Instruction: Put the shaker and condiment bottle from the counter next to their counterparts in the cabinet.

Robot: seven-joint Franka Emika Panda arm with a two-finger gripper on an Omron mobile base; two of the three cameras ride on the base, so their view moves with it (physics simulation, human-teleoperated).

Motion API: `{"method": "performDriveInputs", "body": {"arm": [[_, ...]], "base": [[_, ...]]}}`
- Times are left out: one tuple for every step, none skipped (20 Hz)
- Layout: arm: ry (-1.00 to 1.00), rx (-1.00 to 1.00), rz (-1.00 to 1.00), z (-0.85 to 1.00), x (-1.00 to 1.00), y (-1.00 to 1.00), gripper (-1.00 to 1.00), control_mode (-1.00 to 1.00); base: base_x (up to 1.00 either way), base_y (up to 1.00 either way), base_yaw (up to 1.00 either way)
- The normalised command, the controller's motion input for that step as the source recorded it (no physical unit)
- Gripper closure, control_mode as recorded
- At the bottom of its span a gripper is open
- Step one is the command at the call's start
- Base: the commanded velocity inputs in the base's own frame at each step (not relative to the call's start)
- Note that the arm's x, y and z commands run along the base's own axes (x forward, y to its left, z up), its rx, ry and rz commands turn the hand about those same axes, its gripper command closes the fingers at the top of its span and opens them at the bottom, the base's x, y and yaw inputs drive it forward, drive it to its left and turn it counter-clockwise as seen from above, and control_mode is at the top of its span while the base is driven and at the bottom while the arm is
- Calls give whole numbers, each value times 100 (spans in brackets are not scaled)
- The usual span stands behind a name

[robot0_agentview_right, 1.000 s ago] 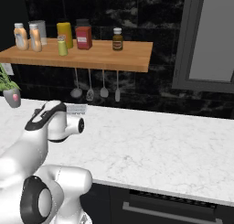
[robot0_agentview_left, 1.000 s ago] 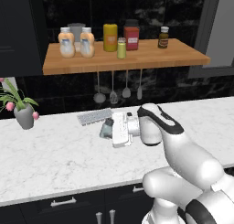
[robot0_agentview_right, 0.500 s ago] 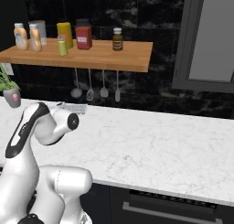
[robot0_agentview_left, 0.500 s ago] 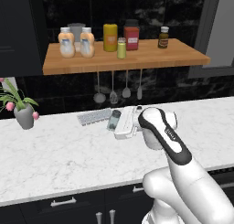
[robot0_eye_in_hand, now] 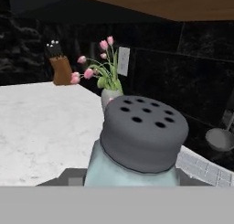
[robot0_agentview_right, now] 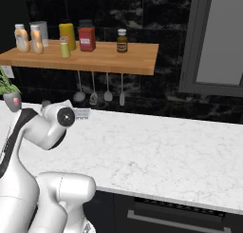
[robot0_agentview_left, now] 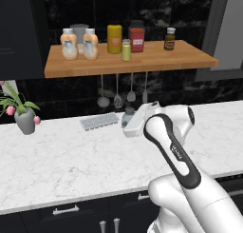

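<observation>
The shaker (robot0_agentview_left: 128,115), pale teal glass under a dark grey perforated cap, sits in my gripper (robot0_agentview_left: 128,124) just above the counter (robot0_agentview_left: 61,160), near the back wall. My gripper is shut on its glass body. In the hand view the shaker (robot0_eye_in_hand: 142,132) looms close, upright, with my gripper (robot0_eye_in_hand: 132,181) at its base. On the cabinet shelf (robot0_agentview_left: 142,63) two squat orange bottles (robot0_agentview_left: 69,44) (robot0_agentview_left: 90,43) stand side by side at the left. I cannot tell which is the condiment bottle. The yellow-green shaker (robot0_agentview_left: 126,50) stands mid-shelf, also seen from the right (robot0_agentview_right: 64,47).
The shelf also carries a yellow canister (robot0_agentview_left: 114,38), a red container (robot0_agentview_left: 136,36), a dark bottle (robot0_agentview_left: 170,38) and a grey can (robot0_agentview_left: 79,31). Utensils (robot0_agentview_left: 117,93) hang under it. A flower vase (robot0_agentview_left: 26,120) and a grey tray (robot0_agentview_left: 98,121) stand on the counter.
My hand has carried the shaker to the right and slightly up, toward the back wall, as the arm swung and stretched out.
</observation>
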Motion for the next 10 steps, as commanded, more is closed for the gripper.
{"method": "performDriveInputs", "body": {"arm": [[5, -14, -12, 41, 0, -31, 100, -100], [6, -13, -12, 42, 0, -33, 100, -100], [6, -13, -12, 42, 0, -35, 100, -100], [6, -13, -12, 42, 0, -35, 100, -100], [6, -12, -12, 43, 0, -36, 100, -100], [6, -12, -12, 46, 0, -36, 100, -100], [6, -11, -11, 47, 0, -37, 100, -100], [3, -10, -10, 51, 0, -36, 100, -100], [1, -9, -8, 51, 0, -33, 100, -100], [0, -8, -7, 54, 0, -30, 100, -100]], "base": [[0, 0, 0], [0, 0, 0], [0, 0, 0], [0, 0, 0], [0, 0, 0], [0, 0, 0], [0, 0, 0], [0, 0, 0], [0, 0, 0], [0, 0, 0]]}}
